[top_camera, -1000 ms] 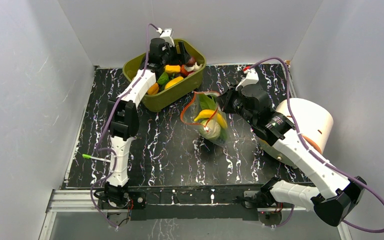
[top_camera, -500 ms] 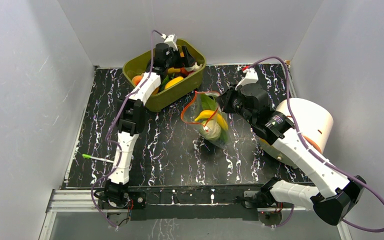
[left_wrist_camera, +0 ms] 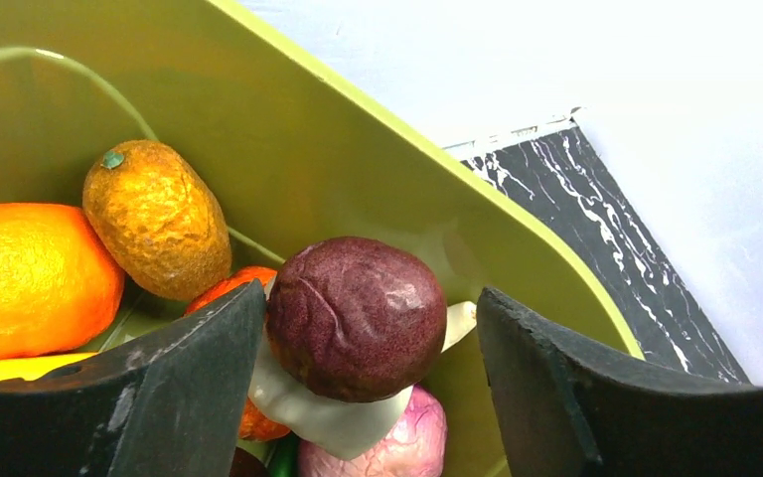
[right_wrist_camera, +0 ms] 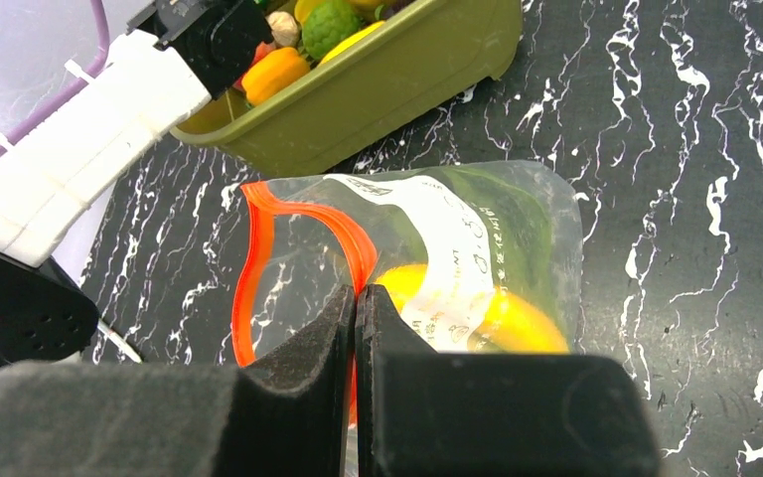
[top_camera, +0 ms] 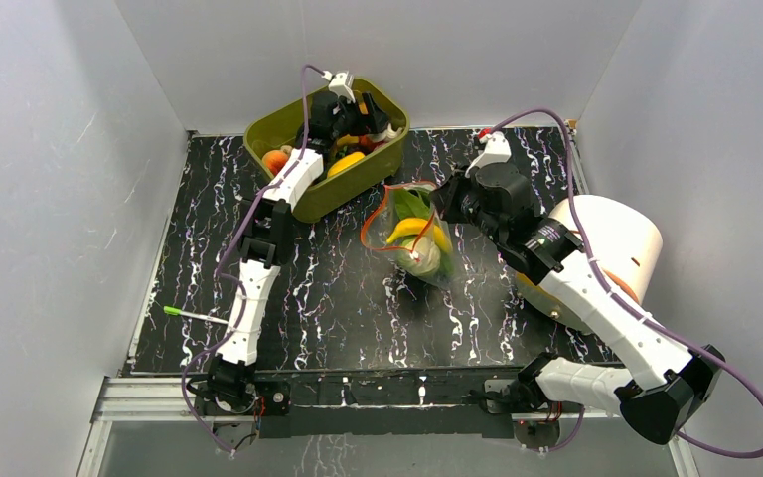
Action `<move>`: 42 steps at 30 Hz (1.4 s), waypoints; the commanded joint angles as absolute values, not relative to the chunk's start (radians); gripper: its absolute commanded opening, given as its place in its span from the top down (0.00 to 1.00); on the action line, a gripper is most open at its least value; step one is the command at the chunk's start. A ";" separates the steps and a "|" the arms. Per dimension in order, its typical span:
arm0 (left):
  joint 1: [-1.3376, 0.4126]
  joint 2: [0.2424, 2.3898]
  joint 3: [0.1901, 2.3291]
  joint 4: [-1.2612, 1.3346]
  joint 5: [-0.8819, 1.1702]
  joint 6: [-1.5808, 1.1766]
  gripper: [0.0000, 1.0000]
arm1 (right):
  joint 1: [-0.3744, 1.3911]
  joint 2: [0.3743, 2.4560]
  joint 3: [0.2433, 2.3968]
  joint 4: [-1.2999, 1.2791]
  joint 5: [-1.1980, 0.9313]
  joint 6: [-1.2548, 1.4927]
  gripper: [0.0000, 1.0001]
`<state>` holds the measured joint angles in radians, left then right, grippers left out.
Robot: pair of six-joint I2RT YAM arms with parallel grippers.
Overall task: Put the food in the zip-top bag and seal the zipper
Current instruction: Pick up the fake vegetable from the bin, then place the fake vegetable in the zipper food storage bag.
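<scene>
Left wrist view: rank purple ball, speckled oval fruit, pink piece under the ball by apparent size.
1. purple ball
2. speckled oval fruit, a bit smaller
3. pink piece, smallest showing; mostly hidden under the ball, so true size unsure

The table (top_camera: 338, 288) is a black slab veined with white, like marble. An olive-green tub (top_camera: 343, 194) sits at its far edge, left of centre. A clear plastic bag (top_camera: 415, 238) with fruit inside rests near the middle, just beside the tub. A big white roll (top_camera: 606, 234) stands at the right edge. A thin green-tipped stick (top_camera: 187, 314) lies by the left edge.
</scene>
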<state>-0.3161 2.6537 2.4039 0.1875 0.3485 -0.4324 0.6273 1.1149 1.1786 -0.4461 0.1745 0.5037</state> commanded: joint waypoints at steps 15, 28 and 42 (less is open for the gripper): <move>-0.312 2.496 2.279 0.291 0.337 -0.387 0.62 | 0.625 1.071 1.266 -0.350 0.226 0.485 1.00; -0.310 2.249 2.039 0.275 0.246 -0.337 0.64 | 0.626 1.045 1.206 -0.335 0.198 0.516 1.00; -0.312 1.781 1.600 0.254 0.372 -0.453 0.68 | 0.625 1.031 1.167 -0.316 0.178 0.626 1.00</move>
<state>-0.3153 2.0144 1.7470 0.1856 0.2794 -0.4011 0.6273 1.0660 1.1584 -0.4389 0.1875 0.5568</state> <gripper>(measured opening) 0.527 0.010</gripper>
